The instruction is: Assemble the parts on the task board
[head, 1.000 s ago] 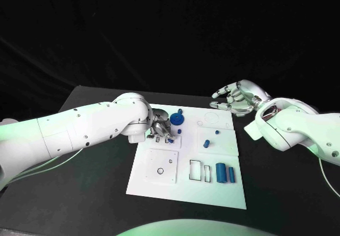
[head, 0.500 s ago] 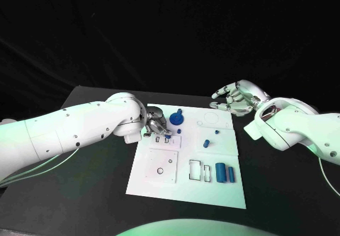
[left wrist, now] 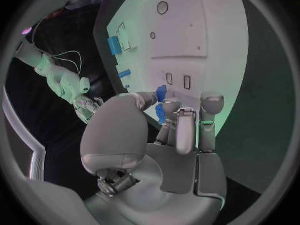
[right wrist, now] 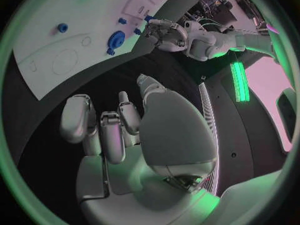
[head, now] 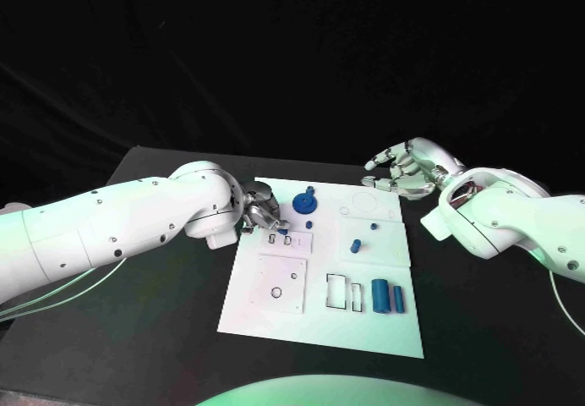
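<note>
Broadly, the black table [head: 146, 338] carries the white task board [head: 319, 326] at its middle, running away from the robot. The left arm [head: 110, 228] reaches in over the board's far left corner, and the right arm [head: 512, 222] hangs past its far right corner. The left hand [head: 261, 213] sits above two small slots; in the left wrist view its fingers [left wrist: 179, 130] are drawn together around a small blue part [left wrist: 160, 93], pinched at the tips well above the board. The right hand [head: 405, 172] hovers off the board's far edge, fingers loosely curled and apart, holding nothing. On the board, a blue gear [head: 303, 202] lies near the left hand, two blue cylinders [head: 388, 296] lie side by side near the right edge, and a small blue peg [head: 356, 247] stands mid-board.
</note>
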### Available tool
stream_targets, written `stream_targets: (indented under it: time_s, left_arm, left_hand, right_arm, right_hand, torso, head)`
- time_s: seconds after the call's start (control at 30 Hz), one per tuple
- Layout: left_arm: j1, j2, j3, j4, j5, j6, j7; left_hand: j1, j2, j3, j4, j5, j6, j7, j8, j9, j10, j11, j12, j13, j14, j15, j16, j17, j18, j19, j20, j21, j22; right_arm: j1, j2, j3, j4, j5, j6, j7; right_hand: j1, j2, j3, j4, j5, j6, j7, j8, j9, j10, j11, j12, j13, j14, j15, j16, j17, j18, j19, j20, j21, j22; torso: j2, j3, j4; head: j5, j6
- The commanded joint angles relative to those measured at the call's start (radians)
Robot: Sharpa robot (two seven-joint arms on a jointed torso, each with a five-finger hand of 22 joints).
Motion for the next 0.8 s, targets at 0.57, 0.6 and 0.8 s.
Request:
stream_targets:
  time_s: [0.57, 0.6, 0.8]
  left_arm:
    - [-0.010, 0.027, -0.011, 0.004, -0.116, 0.013, 0.006]
    - [-0.011, 0.028, -0.012, 0.004, -0.119, 0.018, 0.006]
    - [-0.012, 0.032, -0.016, 0.002, -0.130, 0.040, 0.002]
  left_hand:
    - [-0.024, -0.008, 0.180, -0.167, -0.002, 0.007, -0.008, 0.007, 0.017, 0.018, -0.004, 0.009, 0.004, 0.047, -0.009, 0.011, 0.086, -0.017, 0.021, -0.002, 0.012, 0.019]
    - [-0.024, -0.008, 0.180, -0.167, -0.002, 0.007, -0.008, 0.007, 0.017, 0.018, -0.004, 0.009, 0.004, 0.047, -0.009, 0.011, 0.086, -0.017, 0.021, -0.002, 0.012, 0.019]
    - [-0.029, -0.011, 0.186, -0.170, -0.002, 0.009, -0.008, 0.009, 0.018, 0.022, -0.005, 0.011, 0.006, 0.047, -0.010, 0.011, 0.086, -0.019, 0.026, -0.003, 0.016, 0.026]
  right_arm:
    - [-0.003, 0.004, 0.000, 0.000, -0.034, 0.015, -0.003]
    - [-0.003, 0.004, 0.000, 0.000, -0.034, 0.015, -0.003]
    - [-0.003, 0.004, 0.000, 0.001, -0.035, 0.014, -0.003]
  right_hand:
    - [0.006, -0.002, 0.005, 0.002, 0.006, 0.004, -0.001, 0.002, 0.001, -0.005, -0.005, 0.000, -0.001, 0.078, -0.002, -0.006, 0.149, 0.008, -0.002, -0.007, -0.006, 0.000]
    - [0.006, -0.002, 0.005, 0.002, 0.006, 0.004, -0.001, 0.002, 0.001, -0.005, -0.005, 0.000, -0.001, 0.078, -0.002, -0.006, 0.149, 0.008, -0.002, -0.007, -0.006, 0.000]
    - [0.006, -0.002, 0.005, 0.002, 0.006, 0.004, -0.001, 0.002, 0.001, -0.005, -0.005, 0.000, -0.001, 0.078, -0.002, -0.006, 0.149, 0.008, -0.002, -0.007, -0.006, 0.000]
  torso:
    - [0.003, 0.0009, -0.0017]
    - [0.003, 0.0008, -0.0019]
    - [0.003, 0.0009, -0.0025]
  head:
    - [0.002, -0.004]
    - [0.002, -0.004]
    - [0.002, -0.006]
